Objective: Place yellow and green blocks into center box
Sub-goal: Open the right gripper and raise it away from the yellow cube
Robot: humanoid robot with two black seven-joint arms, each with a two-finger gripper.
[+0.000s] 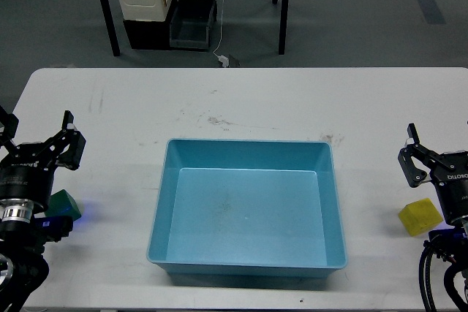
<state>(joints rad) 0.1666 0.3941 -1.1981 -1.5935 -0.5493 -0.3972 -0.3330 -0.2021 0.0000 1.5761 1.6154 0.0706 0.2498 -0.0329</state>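
Overhead, scuffed white table (241, 100), grey floor (351, 12)

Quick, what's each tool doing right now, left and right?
Left tool: open, holding nothing; green block lies beside it.
Right tool: open, empty; yellow block on the table.

— Camera position?
— Single head view, mounted high, facing forward and down over the white desk (241, 100).
— Coverage?
— Whole desk width at moderate range; both arms enter at the lower corners; floor and table legs (282, 5) beyond the far edge.
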